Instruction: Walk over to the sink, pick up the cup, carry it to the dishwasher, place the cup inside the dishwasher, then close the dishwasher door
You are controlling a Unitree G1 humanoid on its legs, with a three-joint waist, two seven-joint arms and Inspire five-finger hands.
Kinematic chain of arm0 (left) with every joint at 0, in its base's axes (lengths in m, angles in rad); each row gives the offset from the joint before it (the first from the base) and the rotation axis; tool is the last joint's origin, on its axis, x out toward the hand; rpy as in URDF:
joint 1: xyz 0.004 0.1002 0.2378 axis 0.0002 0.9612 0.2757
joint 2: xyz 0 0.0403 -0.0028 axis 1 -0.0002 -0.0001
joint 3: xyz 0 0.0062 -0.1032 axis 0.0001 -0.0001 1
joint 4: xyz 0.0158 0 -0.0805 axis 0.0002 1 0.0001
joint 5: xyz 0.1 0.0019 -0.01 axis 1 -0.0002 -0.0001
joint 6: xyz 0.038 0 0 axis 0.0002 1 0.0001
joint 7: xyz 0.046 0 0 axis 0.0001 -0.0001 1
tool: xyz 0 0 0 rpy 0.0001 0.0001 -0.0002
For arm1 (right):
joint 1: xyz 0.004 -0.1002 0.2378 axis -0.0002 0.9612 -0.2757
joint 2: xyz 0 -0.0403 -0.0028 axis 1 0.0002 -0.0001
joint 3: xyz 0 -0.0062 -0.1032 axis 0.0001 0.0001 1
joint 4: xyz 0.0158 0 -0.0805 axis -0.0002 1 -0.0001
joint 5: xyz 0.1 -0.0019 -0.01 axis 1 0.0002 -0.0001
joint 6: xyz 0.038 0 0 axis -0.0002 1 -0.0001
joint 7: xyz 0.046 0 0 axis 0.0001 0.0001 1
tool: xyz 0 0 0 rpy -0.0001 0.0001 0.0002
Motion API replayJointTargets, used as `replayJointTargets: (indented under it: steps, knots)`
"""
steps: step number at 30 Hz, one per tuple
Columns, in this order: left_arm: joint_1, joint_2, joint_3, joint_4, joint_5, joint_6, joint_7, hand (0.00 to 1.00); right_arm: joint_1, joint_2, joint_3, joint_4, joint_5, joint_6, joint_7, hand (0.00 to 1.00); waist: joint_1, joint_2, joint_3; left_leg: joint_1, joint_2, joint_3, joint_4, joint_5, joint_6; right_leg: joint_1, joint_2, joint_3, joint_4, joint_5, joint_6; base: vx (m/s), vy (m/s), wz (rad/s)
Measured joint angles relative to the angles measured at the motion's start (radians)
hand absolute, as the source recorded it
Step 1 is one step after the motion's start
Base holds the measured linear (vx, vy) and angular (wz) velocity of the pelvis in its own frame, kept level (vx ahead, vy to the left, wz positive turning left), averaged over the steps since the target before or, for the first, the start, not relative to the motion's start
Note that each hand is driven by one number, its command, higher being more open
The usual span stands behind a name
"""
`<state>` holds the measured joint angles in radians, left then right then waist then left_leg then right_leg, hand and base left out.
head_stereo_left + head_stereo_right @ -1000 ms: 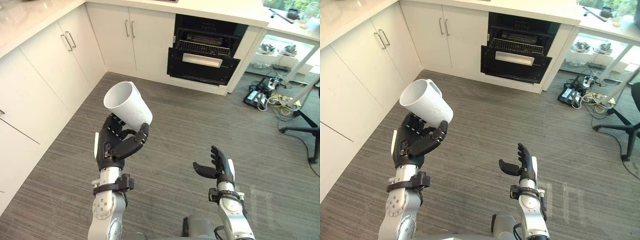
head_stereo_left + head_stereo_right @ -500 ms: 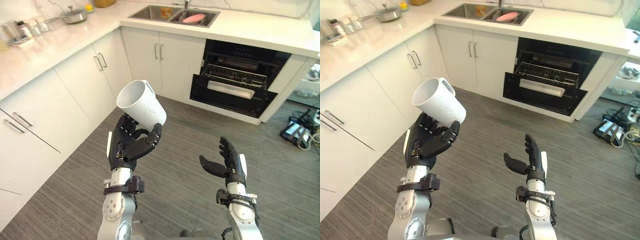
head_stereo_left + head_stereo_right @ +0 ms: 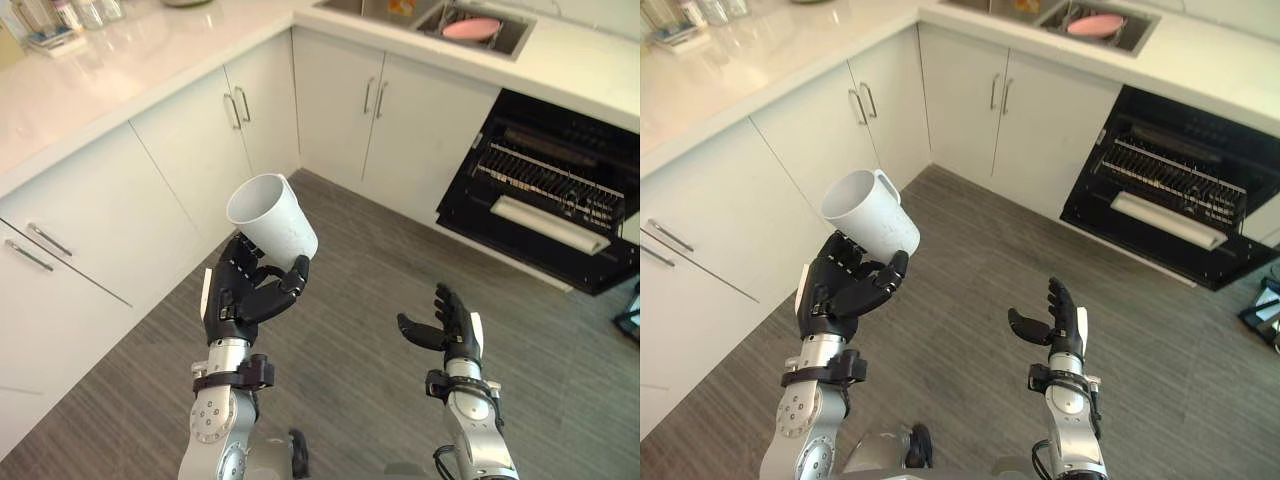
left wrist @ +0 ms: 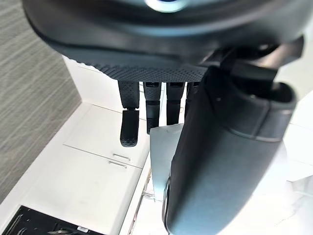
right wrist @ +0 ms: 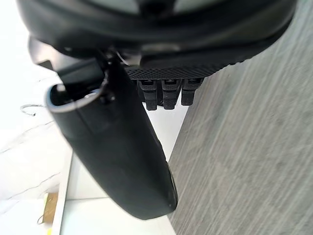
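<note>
Left eye view: holds the white cup [image 3: 272, 218] up over the grey floor [image 3: 370, 400] in the left hand [image 3: 243, 298], same as half a second ago. Keeps fingers and thumb curled tight round the bottom part of the cup. Tips the cup a bit, open mouth up and toward the white cabinets [image 3: 200, 150], just like before. Shows the cup's handle [image 3: 886, 186] near the rim in the right eye view. Keeps the right hand [image 3: 452, 330] low and off to the right, well apart from the cup, fingers straight and loose, thumb out, nothing in it, no change there. Looks different all round though: whole picture shifted since the earlier frame, so a move of the camera, not of the things. Puts the dishwasher [image 3: 560, 190] now by the right edge, door open, rack showing inside, well apart from the cup. Puts the sink [image 3: 512, 38] at the top edge, set in the white counter [image 3: 120, 70], with a pink dish [image 3: 471, 28] lying in it. Left wrist view: dark fingers [image 4: 129, 128] bent down over the pale cup, big thumb in front of it. Right wrist view: fingers [image 5: 162, 93] straight past the thumb, floor behind, nothing held.
</note>
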<state>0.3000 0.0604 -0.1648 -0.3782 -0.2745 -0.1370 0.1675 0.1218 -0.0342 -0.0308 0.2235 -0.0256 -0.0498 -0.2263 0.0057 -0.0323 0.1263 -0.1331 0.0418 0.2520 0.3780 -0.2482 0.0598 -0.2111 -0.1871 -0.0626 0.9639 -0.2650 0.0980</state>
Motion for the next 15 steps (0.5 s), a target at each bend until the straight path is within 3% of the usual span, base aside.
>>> replayJointTargets:
  steps: [4,5,7,8,9,11,13,15]
  knots:
    - [-0.001,0.000,-0.019,0.000,0.000,0.000,0.000,0.30,0.006,0.016,0.006,-0.002,-0.008,0.000,0.010,0.90,-0.016,0.001,0.001,0.093,0.019,-0.017,-0.063,-0.022,-0.034,-0.151,0.069,-0.026,-0.121,-0.032,-0.051,0.30,-0.066,0.14]
    - [-0.005,0.000,-0.027,0.000,0.000,0.000,-0.001,0.30,0.006,0.017,0.006,-0.003,-0.008,0.000,0.010,0.90,-0.024,0.003,0.002,0.121,0.029,-0.022,-0.075,-0.036,-0.049,-0.188,0.080,-0.055,-0.225,-0.026,-0.060,0.42,-0.168,0.08]
    - [-0.019,0.001,-0.035,0.001,0.000,-0.001,-0.003,0.30,0.006,0.016,0.007,-0.004,-0.007,0.000,0.010,0.90,-0.025,-0.002,-0.001,0.158,0.043,-0.023,-0.088,-0.060,-0.083,-0.215,0.103,-0.084,-0.431,0.030,-0.080,0.44,-0.179,0.10]
    - [-0.026,0.002,-0.039,0.007,0.000,-0.001,-0.006,0.30,0.011,0.013,0.008,-0.003,-0.007,0.000,0.011,0.90,-0.039,-0.007,-0.007,0.178,0.046,-0.040,-0.088,-0.085,-0.113,-0.197,0.111,-0.090,-0.521,0.187,-0.118,0.49,-0.169,0.27]
    - [-0.040,-0.010,-0.044,0.039,0.000,-0.001,-0.015,0.30,0.014,-0.008,0.006,-0.001,-0.007,0.002,0.010,0.90,-0.045,0.037,-0.016,0.192,0.080,-0.061,-0.094,-0.098,-0.133,-0.179,0.138,-0.121,-0.508,0.185,-0.142,0.50,-0.162,0.29]
    - [-0.056,-0.027,-0.066,0.060,0.000,0.000,-0.021,0.30,0.021,-0.019,-0.003,-0.010,-0.007,0.003,0.010,0.90,-0.052,0.053,-0.019,0.223,0.102,-0.082,-0.101,-0.070,-0.158,-0.167,0.144,-0.148,-0.455,0.140,-0.162,0.47,-0.177,0.29]
    - [-0.060,-0.046,-0.088,0.070,0.000,0.011,-0.026,0.30,0.062,-0.023,-0.001,-0.043,-0.007,0.007,0.011,0.90,-0.052,0.058,-0.019,0.225,0.137,-0.097,0.013,-0.033,-0.176,-0.083,0.162,-0.182,-0.472,0.115,-0.181,0.44,-0.218,0.36]
    - [-0.044,-0.065,-0.081,0.053,0.000,0.010,-0.039,0.30,0.129,-0.022,0.028,-0.163,-0.006,0.005,0.011,0.90,-0.039,0.060,-0.018,0.102,0.202,-0.097,0.399,0.067,-0.179,0.061,0.182,-0.178,-0.555,0.088,-0.179,0.42,-0.174,0.02]
